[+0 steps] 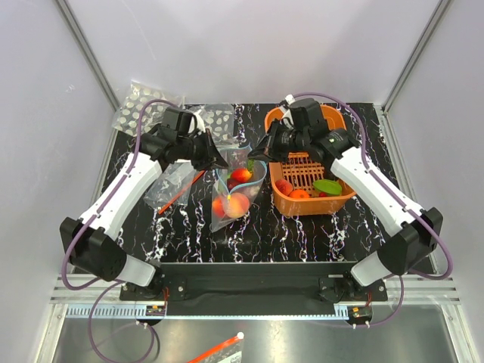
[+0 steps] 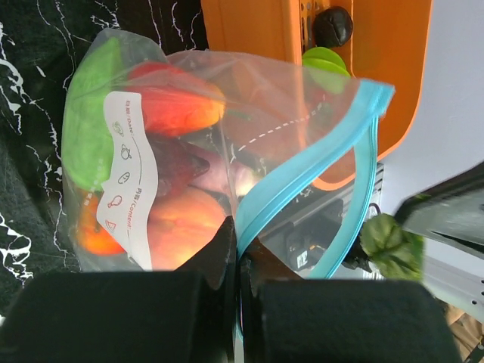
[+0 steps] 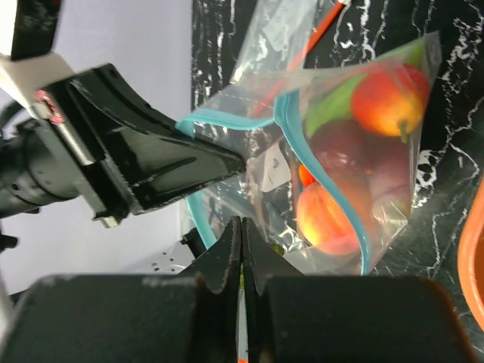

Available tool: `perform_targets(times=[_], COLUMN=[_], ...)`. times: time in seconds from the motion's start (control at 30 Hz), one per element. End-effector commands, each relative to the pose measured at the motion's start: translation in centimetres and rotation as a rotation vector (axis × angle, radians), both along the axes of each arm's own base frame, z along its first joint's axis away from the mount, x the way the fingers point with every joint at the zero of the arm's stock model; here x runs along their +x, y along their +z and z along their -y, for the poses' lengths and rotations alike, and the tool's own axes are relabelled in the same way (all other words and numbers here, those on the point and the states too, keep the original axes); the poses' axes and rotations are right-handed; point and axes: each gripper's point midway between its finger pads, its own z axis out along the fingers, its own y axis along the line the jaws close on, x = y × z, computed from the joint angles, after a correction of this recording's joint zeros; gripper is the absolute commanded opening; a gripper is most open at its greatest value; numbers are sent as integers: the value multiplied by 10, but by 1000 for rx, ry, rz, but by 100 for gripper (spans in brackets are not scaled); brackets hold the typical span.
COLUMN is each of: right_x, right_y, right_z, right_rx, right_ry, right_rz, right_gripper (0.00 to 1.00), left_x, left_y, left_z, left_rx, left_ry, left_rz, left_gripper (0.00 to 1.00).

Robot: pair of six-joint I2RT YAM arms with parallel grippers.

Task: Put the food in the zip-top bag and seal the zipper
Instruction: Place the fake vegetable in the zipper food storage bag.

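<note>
The zip-top bag [image 1: 234, 198] hangs over the middle of the table with its mouth open, and shows in the left wrist view [image 2: 189, 151] and right wrist view [image 3: 355, 151]. Inside lie food pieces: a peach-orange one [image 2: 189, 227], a red one [image 2: 178, 106], a green one [image 2: 87, 128] and a dark plum one [image 3: 340, 140]. My left gripper [image 1: 221, 160] is shut on the teal zipper [image 2: 302, 178] at the mouth's left end. My right gripper [image 1: 259, 151] is shut at the mouth's right side, with a green leafy piece [image 2: 389, 238] at its tips.
The orange basket [image 1: 344, 198] at the right holds a peach piece [image 1: 283, 186], an orange one [image 1: 299, 193] and a green one [image 1: 327, 185]. A clear bag with a red strip [image 1: 178, 189] lies left of the bag. White-dotted packets [image 1: 140, 102] lie at the back left.
</note>
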Motion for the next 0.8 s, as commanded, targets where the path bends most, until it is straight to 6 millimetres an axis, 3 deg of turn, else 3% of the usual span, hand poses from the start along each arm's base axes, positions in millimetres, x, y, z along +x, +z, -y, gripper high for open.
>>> perform_targets(times=[0.0,0.17,0.27,0.33,0.37,0.4,0.57,0.77], right_x=[3,6,9,10,10,11,11,1], right_y=[4,-4,-9,-10,-9,-8,-4,10], right_z=[1,-5,-8,-10,-11,-11,-8,15], right_rx=[-63,-90,-107,-111,-111,-114,-128,-184], right_ry=[-12,3,11,16,18,14,13,-45], right_rz=[55,51,46,50,55,60,72,90], right_gripper=[4,13,22,41,57,60,67,63], left_x=[10,9,8,8,8,8,9,8], left_y=[30,31,30,29,29,29,32,29], left_z=[12,14,14,14,14,14,14,10], left_rx=[-63,-67,-64,-64,-64,-62,-58,-40], left_ry=[-31,-41,-39,-41,-41,-39,-40,-35], left_rz=[83,81,78,77,76,78,82,75], left_gripper=[0,0,0,0,0,0,0,0])
